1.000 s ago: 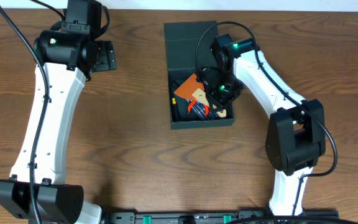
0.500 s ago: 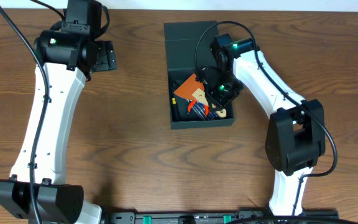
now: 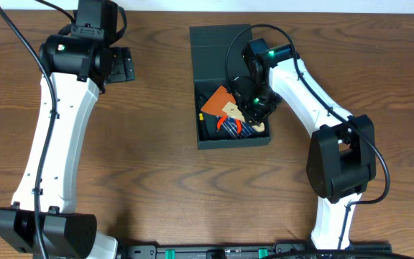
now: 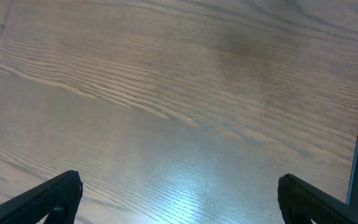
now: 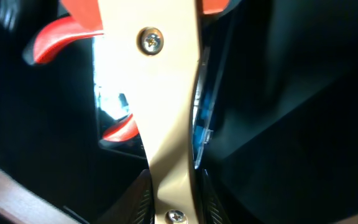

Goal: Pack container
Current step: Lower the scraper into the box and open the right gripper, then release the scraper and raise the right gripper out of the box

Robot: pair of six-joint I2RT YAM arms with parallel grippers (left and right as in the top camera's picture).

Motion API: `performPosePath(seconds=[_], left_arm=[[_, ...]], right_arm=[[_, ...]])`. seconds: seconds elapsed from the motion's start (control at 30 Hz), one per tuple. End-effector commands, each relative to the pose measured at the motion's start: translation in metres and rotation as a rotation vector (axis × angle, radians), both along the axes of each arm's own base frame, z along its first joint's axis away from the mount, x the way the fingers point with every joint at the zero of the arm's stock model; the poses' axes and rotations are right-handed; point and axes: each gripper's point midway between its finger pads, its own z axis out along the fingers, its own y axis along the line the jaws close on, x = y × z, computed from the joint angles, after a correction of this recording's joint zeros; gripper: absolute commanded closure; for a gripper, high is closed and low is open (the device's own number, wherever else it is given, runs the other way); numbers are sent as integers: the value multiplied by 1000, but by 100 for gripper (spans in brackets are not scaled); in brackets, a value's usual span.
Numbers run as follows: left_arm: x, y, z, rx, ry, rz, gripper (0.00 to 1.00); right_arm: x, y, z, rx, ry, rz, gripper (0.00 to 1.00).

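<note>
Container sits at top centre of the table, a bit right of the middle, lid flipped open and lying flat behind it toward the far edge. Inside is a jumble of tools: an orange piece at upper left, a tan handle with two screws running through the middle, red grips beside it, and something dark with blue under them that can't be made out

Right gripper is down inside the container on its right half, with the arm reaching in from the right side. In the wrist view the fingers press both sides of the tan handle, so it is clamped on the handle. Whether the handle is lifted off the pile can't be told

Left gripper is well apart from the container, at upper left over bare wood, fingers spread wide with nothing between them. A thin teal edge of the container shows at the far right of the left wrist view. Left arm stretches along the left side of the table, and both arm bases sit at the near edge
</note>
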Motion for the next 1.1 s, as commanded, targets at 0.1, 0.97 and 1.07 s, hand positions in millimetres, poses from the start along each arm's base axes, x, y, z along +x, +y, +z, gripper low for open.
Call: performPosePath(seconds=[0.1,0.97,1.07], left_arm=[[-1,2,0,-6,-4,20,1],[-1,2,0,-6,-4,20,1],[-1,2,0,-6,-4,20,1]], right_arm=[[5,-7,9,-10,-39,-27,69],[16,-2,9,6,-81,-58,53],[18,-1,10,12,-88,-70,57]])
